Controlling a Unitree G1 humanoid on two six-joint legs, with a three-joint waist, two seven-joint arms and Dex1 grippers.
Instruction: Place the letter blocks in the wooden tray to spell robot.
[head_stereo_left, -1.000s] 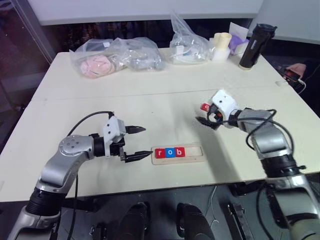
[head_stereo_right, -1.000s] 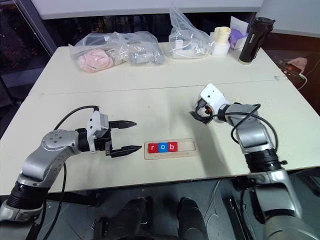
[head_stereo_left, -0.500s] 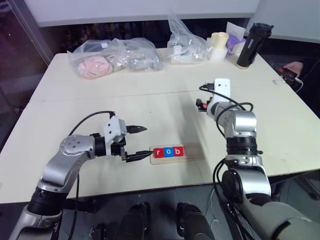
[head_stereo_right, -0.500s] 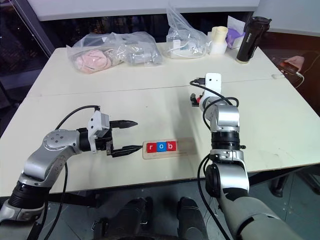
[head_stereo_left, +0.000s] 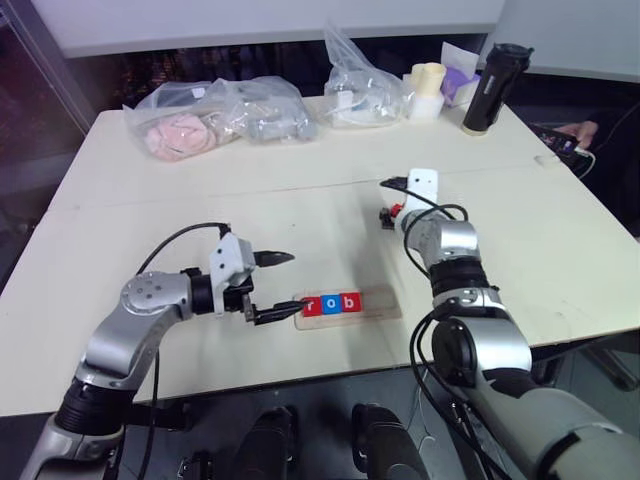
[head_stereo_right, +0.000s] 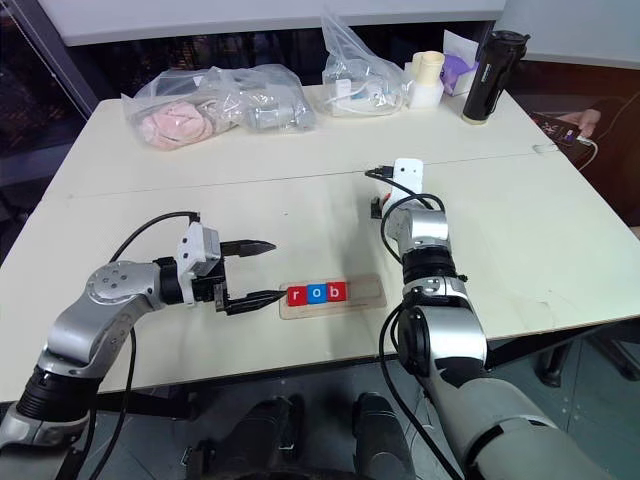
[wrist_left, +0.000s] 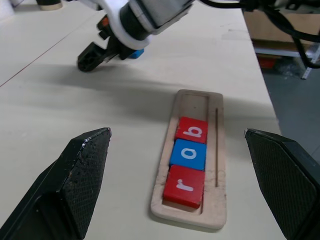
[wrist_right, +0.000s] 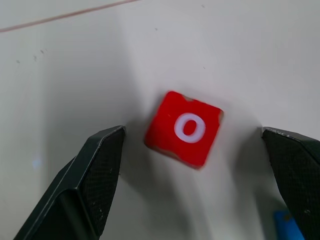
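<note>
Risk: red o block (wrist_right: 183, 128) lies skewed on desk (head_stereo_left: 560, 240) between spread fingers of right claw (wrist_right: 192, 190); closing may twist or flick it. Left claw (wrist_left: 180, 190) spread beside wooden tray (wrist_left: 220, 160).

Red r, blue o and red b blocks (wrist_left: 186, 158) are sitting flat in the wooden tray (wrist_left: 215, 150), while a red o block (wrist_right: 184, 128) is lying loose on the tabletop.

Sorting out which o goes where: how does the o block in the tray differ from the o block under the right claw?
The tray o block is blue; the loose o block is red. The blue one sits in the wooden tray between r and b; the red one lies on the bare table, skewed, between the open right claw's fingers. Both are small square tiles with a white o.
</note>
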